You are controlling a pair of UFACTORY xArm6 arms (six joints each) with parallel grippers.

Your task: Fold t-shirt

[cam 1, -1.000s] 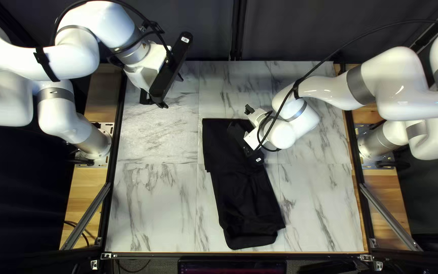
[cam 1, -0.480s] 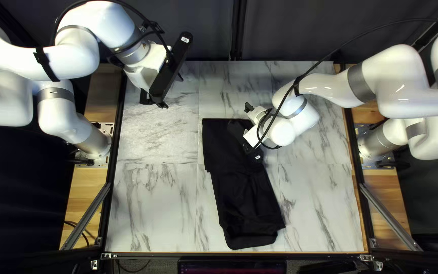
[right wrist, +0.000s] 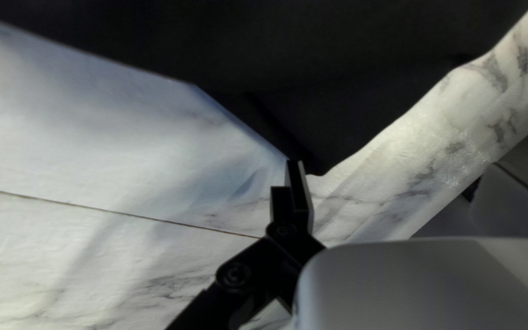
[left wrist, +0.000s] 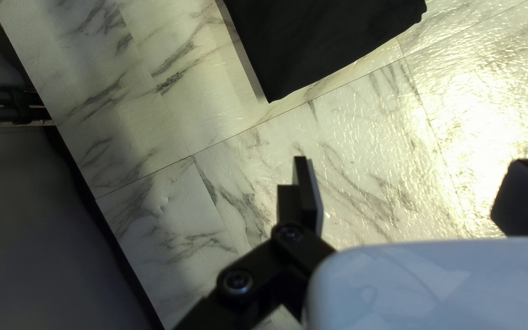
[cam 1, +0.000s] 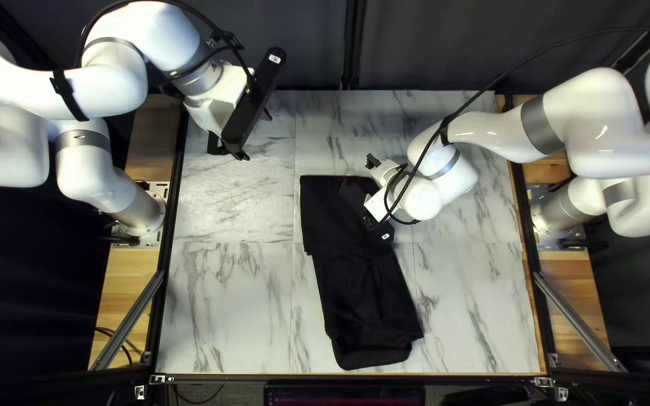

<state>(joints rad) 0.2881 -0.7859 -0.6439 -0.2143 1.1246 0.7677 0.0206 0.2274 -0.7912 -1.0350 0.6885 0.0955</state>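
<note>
The black t-shirt [cam 1: 362, 293] lies as a long, narrow folded strip from mid-table toward the near edge. My left gripper [cam 1: 230, 149] hangs over bare table to the shirt's left; in the left wrist view the gripper [left wrist: 414, 183] stands open, with the shirt's corner [left wrist: 313, 43] ahead of it. Over the shirt's far part sits my right gripper [cam 1: 370, 218], its fingertips hidden from above. In the right wrist view the gripper [right wrist: 401, 183] is open, and a pointed end of the black cloth [right wrist: 337, 116] reaches close to one fingertip.
The marble-patterned table [cam 1: 227, 301] shows on both sides of the shirt. A dark curtain [cam 1: 430, 60] hangs behind the far edge. My right arm [cam 1: 490, 135] crosses the table from the right, its cable looping near the wrist.
My right gripper has shifted slightly to the right in the top left view. The left arm and the shirt look unmoved.
</note>
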